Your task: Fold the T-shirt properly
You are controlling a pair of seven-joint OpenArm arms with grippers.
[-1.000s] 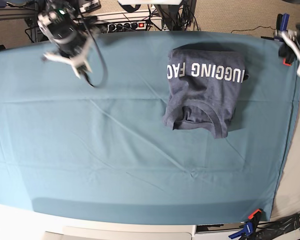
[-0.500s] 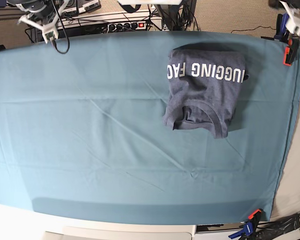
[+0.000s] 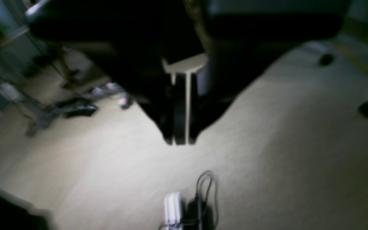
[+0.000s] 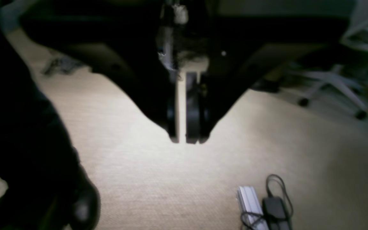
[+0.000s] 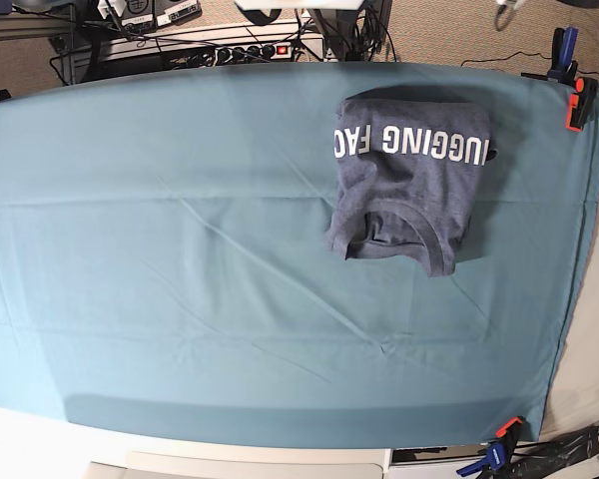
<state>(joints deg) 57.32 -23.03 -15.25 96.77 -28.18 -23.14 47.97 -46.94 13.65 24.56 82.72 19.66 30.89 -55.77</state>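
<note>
T-shirt [image 5: 407, 180] folded compact on teal cloth [image 5: 180, 279], white lettering up

A plain teal cloth [image 5: 180, 299] covers the worktop, creased in long shallow lines and pinned at its edges by clamps — one orange and blue at the far right corner [image 5: 576, 100], another at the near right corner [image 5: 499, 444]. Behind the far edge runs a power strip [image 5: 250, 50] among tangled cables. Both wrist views look down on beige carpet [image 3: 267, 143] — a white power strip with a black adapter [image 4: 275, 207] lies there, and chair castors [image 3: 366, 109] stand further off.
</note>
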